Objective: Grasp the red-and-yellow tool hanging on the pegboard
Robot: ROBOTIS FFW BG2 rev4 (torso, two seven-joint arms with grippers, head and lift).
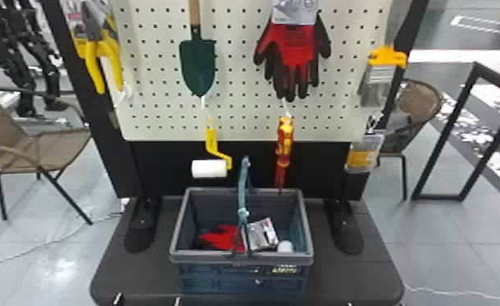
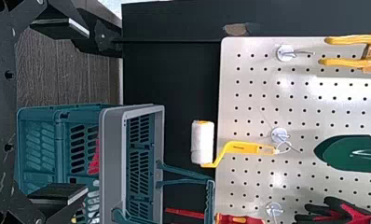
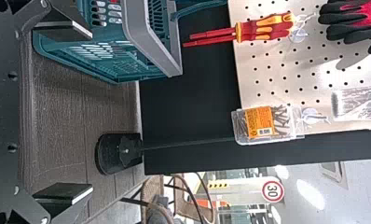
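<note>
Well ahead of the left jaws and right jaws, both spread apart, the red-and-yellow screwdriver (image 1: 284, 140) hangs on the pegboard (image 1: 241, 101) above the basket (image 1: 204, 257).

One pegboard (image 1: 241, 101), one red-and-yellow tool (image 1: 283, 148), one green trowel (image 1: 197, 65), one paint roller (image 1: 209, 168), one yellow pliers (image 1: 98, 51), one glove pack (image 1: 292, 53), two clear packets (image 1: 363, 154), one basket (image 1: 241, 257)

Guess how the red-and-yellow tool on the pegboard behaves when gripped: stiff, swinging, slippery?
Likely stiff: the red-and-yellow tool looks like a rigid screwdriver, with a thick handle over a thin shaft. It hangs by its top end from the pegboard, so a push would probably swing it. Its rounded handle may twist under a flat pinch.
</note>
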